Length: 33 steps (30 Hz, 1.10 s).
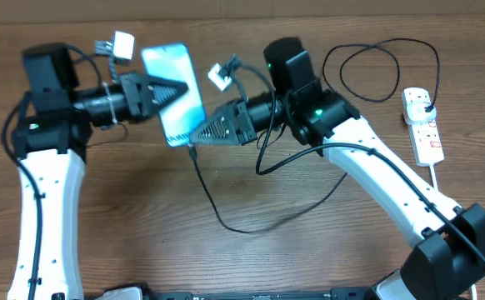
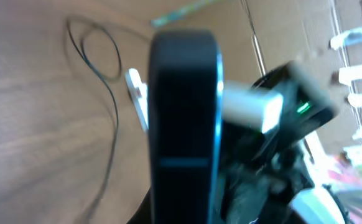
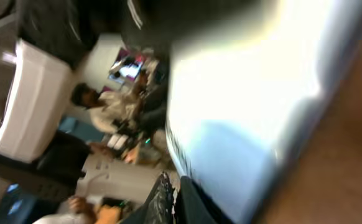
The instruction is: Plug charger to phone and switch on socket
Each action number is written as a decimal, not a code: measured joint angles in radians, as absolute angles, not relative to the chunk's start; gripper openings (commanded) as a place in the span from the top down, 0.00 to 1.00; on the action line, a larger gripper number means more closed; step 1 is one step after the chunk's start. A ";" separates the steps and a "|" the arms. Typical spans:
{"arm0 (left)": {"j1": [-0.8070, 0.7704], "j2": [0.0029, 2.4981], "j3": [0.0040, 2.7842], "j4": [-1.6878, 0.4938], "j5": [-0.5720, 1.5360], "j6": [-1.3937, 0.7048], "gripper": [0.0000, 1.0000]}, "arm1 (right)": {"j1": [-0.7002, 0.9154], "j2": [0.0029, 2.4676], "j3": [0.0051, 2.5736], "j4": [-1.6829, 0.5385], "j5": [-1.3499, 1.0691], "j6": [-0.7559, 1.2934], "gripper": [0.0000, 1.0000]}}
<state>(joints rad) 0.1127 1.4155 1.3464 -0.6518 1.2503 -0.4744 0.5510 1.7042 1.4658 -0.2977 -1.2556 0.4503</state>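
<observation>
Overhead: the left claw (image 1: 178, 88) was closed on the slim smartphone with light blue screen (image 1: 166, 62). The right claw (image 1: 196, 138), shut, seemingly pinched the thin black charger cable (image 1: 195, 157) at its tips, beside the smartphone's lower end. Left wrist: the smartphone (image 2: 184, 124) stood edge-on within the claw. Right wrist: the smartphone (image 3: 249, 93), blurred, filled the view ahead of the claw.

One phone (image 1: 174, 93) is showing, one charger (image 1: 226, 218) trailing below it, one socket (image 1: 423, 125) lying well to its right. Two grippers are flanking the phone: left gripper (image 1: 182, 88) and right gripper (image 1: 196, 137).
</observation>
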 measured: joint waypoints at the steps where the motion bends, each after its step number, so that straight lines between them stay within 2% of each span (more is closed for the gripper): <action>1: 0.102 1.415 1.338 -0.657 1.256 -0.470 0.96 | 0.542 1.702 1.472 -0.292 -1.249 0.454 0.56; 2: 0.093 1.415 1.333 -0.658 1.252 -0.460 0.96 | 0.533 1.702 1.475 -0.289 -1.261 0.454 0.48; 4: 0.091 1.418 1.327 -0.659 1.245 -0.452 0.95 | 0.517 1.696 1.482 -0.289 -1.275 0.448 0.39; 10: 0.098 1.418 1.327 -0.658 1.228 -0.437 0.96 | 0.510 1.691 1.492 -0.444 -1.308 0.387 0.33; 17: 0.098 1.418 1.327 -0.651 1.204 -0.427 0.96 | 0.512 1.691 1.496 -0.756 -1.296 0.159 0.33; 21: 0.097 1.416 1.327 -0.647 1.230 -0.438 0.96 | 0.514 1.693 1.493 -0.828 -1.246 0.072 0.34; 33: 0.098 1.416 1.327 -0.648 1.245 -0.442 0.96 | 0.603 1.693 1.493 -0.819 -1.160 -0.018 0.55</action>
